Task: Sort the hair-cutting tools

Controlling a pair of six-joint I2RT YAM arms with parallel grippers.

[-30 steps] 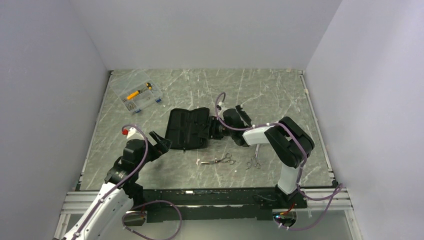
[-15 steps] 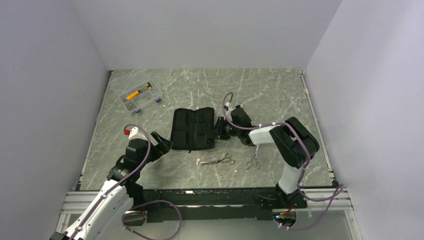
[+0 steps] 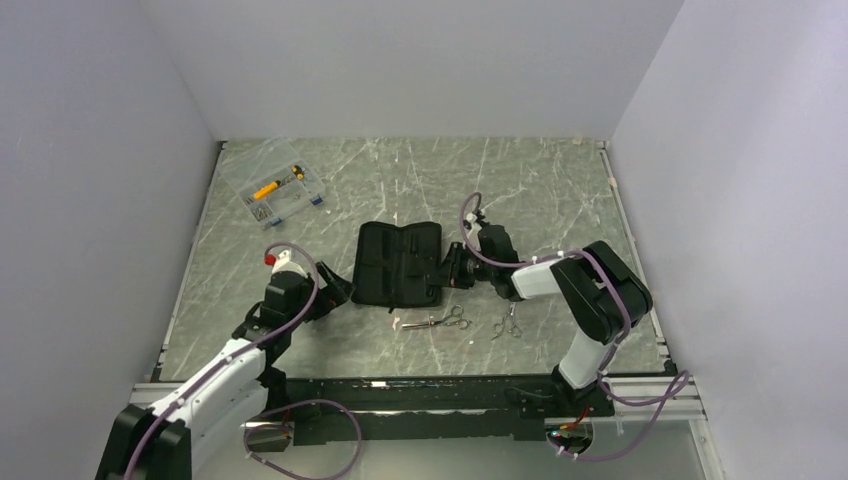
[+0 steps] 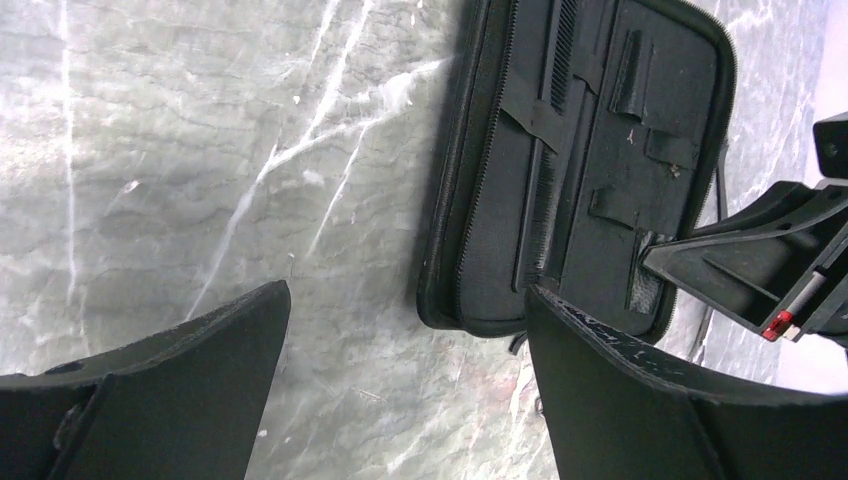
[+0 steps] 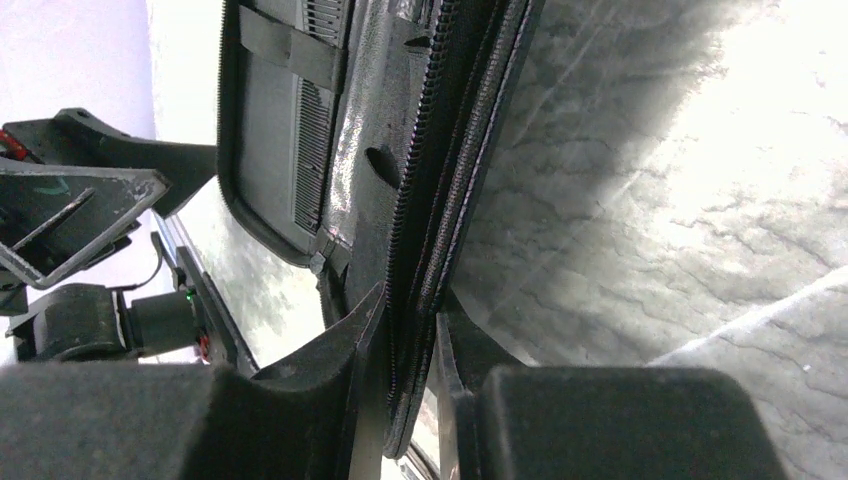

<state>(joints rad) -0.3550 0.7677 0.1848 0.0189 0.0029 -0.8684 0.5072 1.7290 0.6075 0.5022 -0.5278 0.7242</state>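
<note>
Black fabric folds easily, so we would hold the right gripper [image 3: 447,272] firm, its fingers clamped on the zip rim at the right edge of the case [image 3: 398,263]. That pins the case open and flat on the table [image 3: 560,190]. The left gripper [image 3: 335,293] hovers just beside the left edge with its fingers spread wide and holding nothing. We judge it should press that side down before any tool goes in. The left scissors [image 3: 440,321] and right scissors [image 3: 508,324] lie on the table just near of the case. What looks like the comb [image 4: 548,200] sits under a strap inside.

A second ago the case already lay open but further left. Since then it has slid right, the right fingers have narrowed onto the rim, and the left arm has moved in closer.
</note>
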